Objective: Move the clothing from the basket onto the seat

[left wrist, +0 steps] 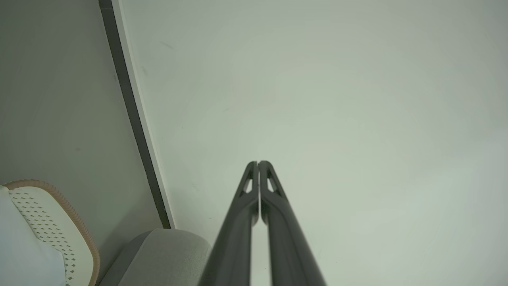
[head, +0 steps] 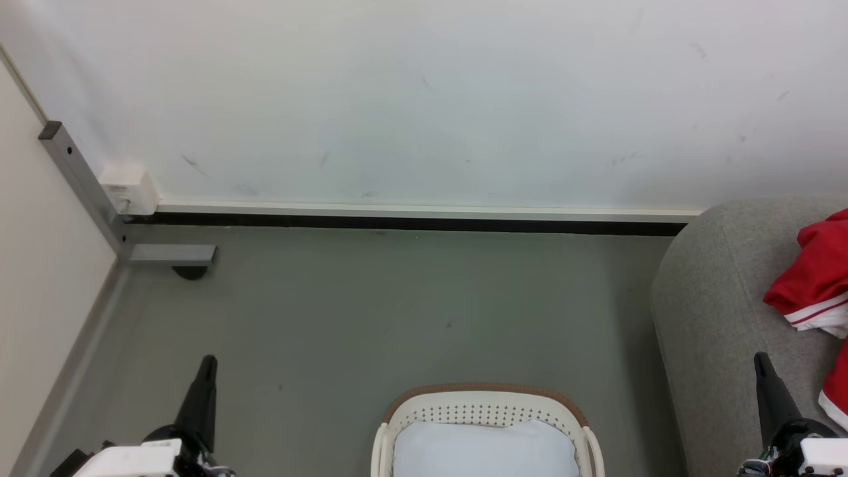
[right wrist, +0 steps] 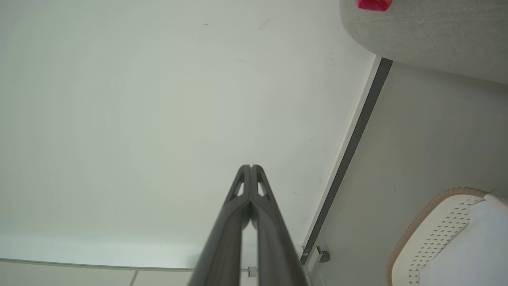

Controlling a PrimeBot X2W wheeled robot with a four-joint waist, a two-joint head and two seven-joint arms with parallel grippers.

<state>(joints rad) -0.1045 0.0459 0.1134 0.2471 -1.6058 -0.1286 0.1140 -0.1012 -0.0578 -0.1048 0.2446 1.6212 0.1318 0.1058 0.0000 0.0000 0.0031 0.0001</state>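
Soft red fabric clothing (head: 811,278) with red-white striped trim lies on the large light-grey upholstered seat (head: 715,298). The oval white perforated basket (head: 487,392) with its tan rim stands on the grey floor (head: 397,311). The left gripper (left wrist: 258,163) and right gripper (right wrist: 251,167) have their fingers pressed together, holding nothing. A small white box (head: 129,189) sits beside a grey metal post (head: 79,182).

One left claw (head: 209,362), one right claw (head: 760,358), one basket (head: 487,390), one seat (head: 715,298), clothing (head: 811,278) too bunched to count.

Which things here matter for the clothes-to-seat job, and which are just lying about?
Job:
- red clothing, on the seat
- basket

Lying about:
- grey metal post
- white wall box
- white bundle in the basket, unclear what
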